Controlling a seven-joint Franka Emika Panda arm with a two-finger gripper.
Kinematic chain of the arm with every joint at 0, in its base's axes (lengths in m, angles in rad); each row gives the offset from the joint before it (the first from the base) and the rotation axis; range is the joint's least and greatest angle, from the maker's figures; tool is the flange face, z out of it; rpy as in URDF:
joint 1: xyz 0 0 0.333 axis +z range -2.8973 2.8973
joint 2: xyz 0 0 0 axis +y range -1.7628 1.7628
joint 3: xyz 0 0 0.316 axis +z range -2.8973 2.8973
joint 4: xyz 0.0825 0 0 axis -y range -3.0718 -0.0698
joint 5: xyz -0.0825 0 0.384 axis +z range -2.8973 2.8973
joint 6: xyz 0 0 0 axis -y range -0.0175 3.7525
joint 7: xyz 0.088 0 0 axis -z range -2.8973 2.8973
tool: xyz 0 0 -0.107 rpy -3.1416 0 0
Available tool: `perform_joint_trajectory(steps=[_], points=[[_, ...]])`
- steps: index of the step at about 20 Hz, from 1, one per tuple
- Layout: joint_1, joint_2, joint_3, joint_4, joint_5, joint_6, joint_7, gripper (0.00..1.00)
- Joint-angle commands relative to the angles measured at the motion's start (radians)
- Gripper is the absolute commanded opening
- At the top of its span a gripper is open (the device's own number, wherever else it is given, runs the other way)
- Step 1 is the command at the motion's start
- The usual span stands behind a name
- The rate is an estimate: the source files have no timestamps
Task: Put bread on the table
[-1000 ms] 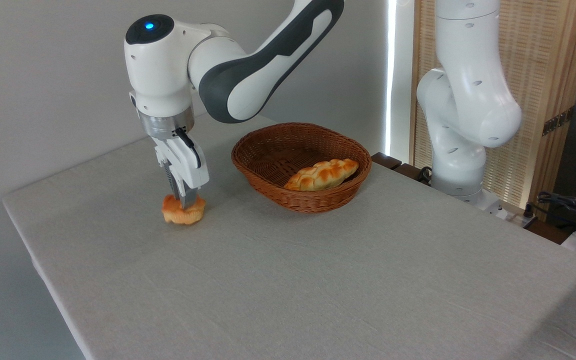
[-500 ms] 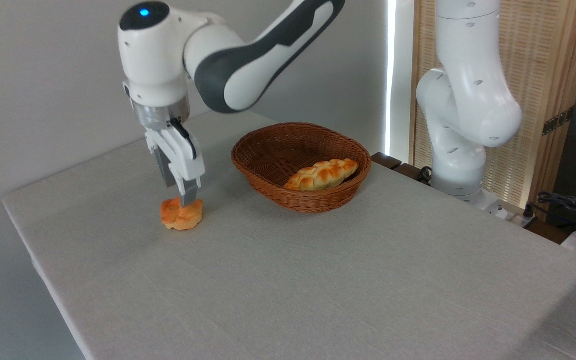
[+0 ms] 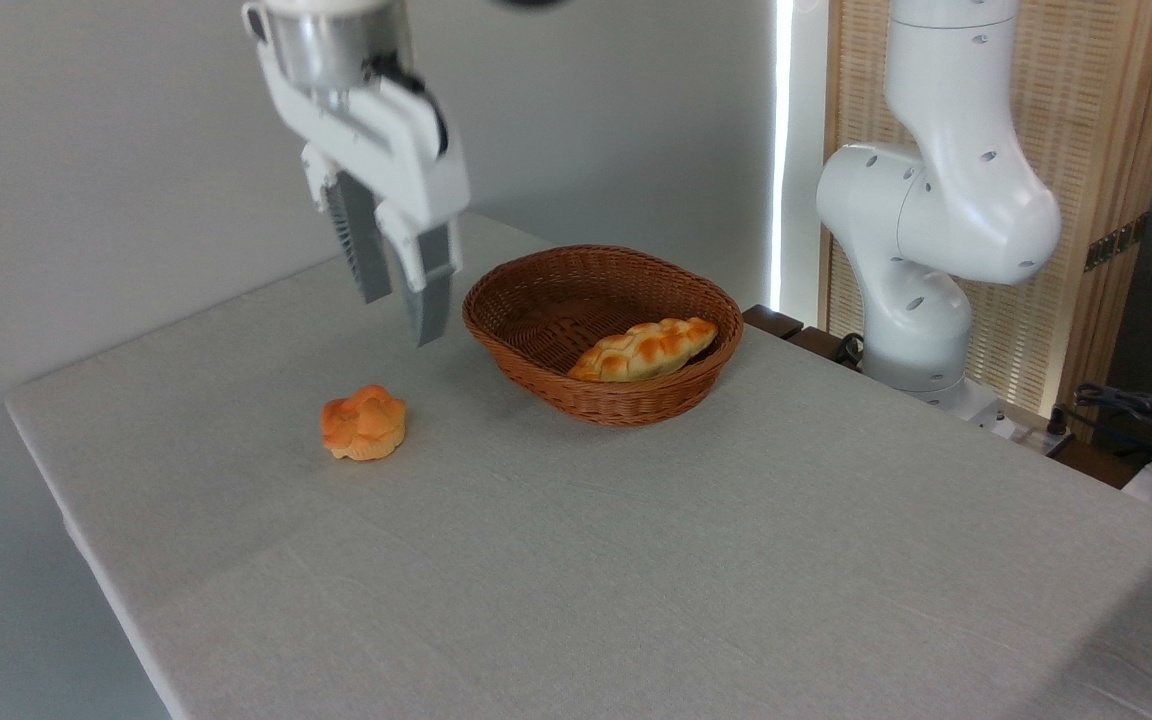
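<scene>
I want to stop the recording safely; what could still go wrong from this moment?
Little seems at risk. The small round orange-brown bun lies alone on the light grey table, apart from the open hand. The hand hangs near the brown wicker basket; a sideways move would pass well above its rim and the braided golden loaf.

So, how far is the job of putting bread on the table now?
It looks done: the bun sits on the table, outside the basket. The pincer is open, empty, well above it. Nothing seems left; the loaf lies in the basket.
</scene>
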Motion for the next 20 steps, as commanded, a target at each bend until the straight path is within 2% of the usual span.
perform_joint_trajectory(steps=[1, 4, 10, 14, 20], points=[[0.012, 0.001, -0.011, 0.038, 0.062, -0.031, -0.007, 1.00], [0.011, 0.002, 0.028, 0.064, 0.057, -0.057, 0.002, 1.00], [0.012, 0.016, 0.047, 0.115, 0.062, -0.103, -0.007, 1.00], [0.029, 0.016, 0.047, 0.115, 0.059, -0.107, -0.007, 1.00], [0.029, 0.018, 0.039, 0.116, 0.069, -0.107, -0.006, 1.00]])
